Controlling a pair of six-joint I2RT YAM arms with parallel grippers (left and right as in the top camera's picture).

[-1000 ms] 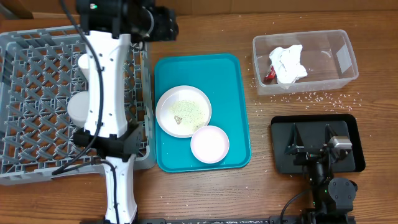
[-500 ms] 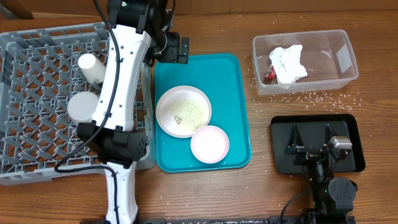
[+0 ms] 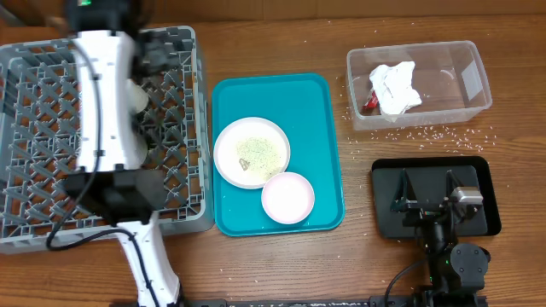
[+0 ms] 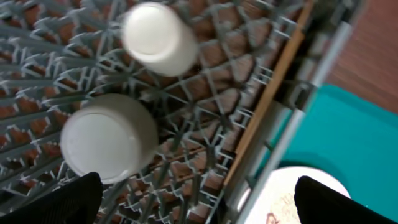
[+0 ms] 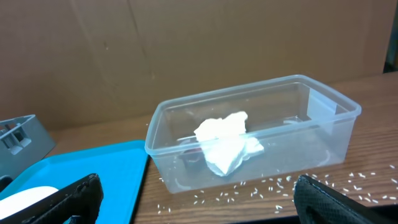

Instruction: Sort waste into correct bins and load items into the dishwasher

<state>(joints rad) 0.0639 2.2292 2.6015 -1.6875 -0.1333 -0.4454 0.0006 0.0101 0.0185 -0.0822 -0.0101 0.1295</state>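
Both jaws spread, empty: left jaws over cup and bowl in the rack, right jaws facing the tub.

Cup, white bowl sit in the mostly empty rack; tray's far end bare.

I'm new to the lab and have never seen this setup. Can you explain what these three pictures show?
Two robot arms with two-finger grippers work at a table. One picture looks down from above; the other two come from wrist cameras. The left gripper hovers open over the grey rack, which holds a cup and a bowl. The right gripper sits open over the black tray, facing the clear tub with a napkin inside. A plate and small bowl sit on the teal tray. Neither gripper holds anything.
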